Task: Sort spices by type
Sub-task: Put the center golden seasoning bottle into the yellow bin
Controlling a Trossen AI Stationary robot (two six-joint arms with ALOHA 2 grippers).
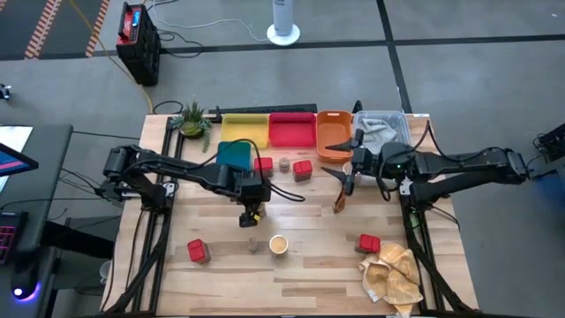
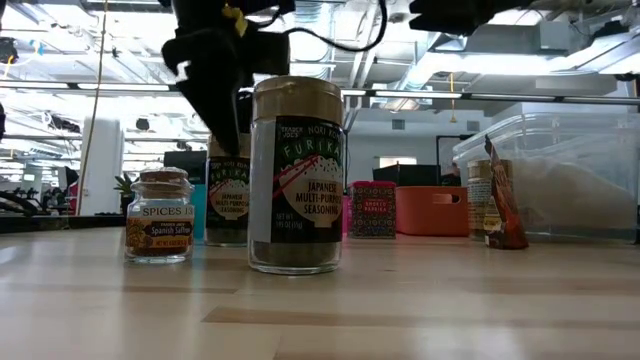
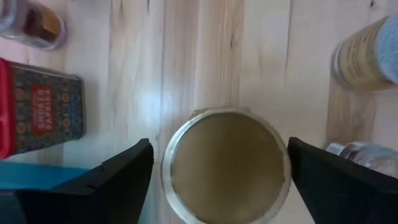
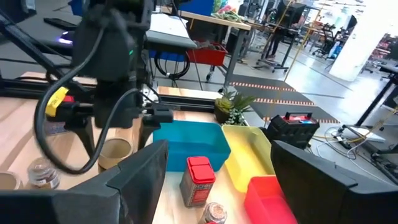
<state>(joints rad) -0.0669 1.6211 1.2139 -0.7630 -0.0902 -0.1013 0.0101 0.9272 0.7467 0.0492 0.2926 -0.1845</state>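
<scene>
My left gripper [image 1: 251, 210] is open and points down over a tan jar with a pale top [image 3: 227, 165]. Its fingers stand on either side of the jar's top; I see no touch. In the low view this jar [image 2: 228, 200] stands behind a second furikake jar [image 2: 295, 175], which stands at mid-table [image 1: 279, 245]. My right gripper [image 1: 348, 174] is open and empty above the table, right of centre. A thin brown packet [image 1: 340, 200] stands below it. Red boxes [image 1: 199, 252] [image 1: 369, 243] [image 1: 303, 170] and tiny round jars [image 1: 254, 244] [image 1: 285, 163] stand about the table.
Teal [image 1: 236, 155], yellow [image 1: 244, 130], red [image 1: 291, 130] and orange [image 1: 334, 137] trays line the far edge, beside a clear bin [image 1: 384, 131]. A small plant [image 1: 192, 119] stands at the far left. A tan paper wad [image 1: 393, 274] lies at the near right.
</scene>
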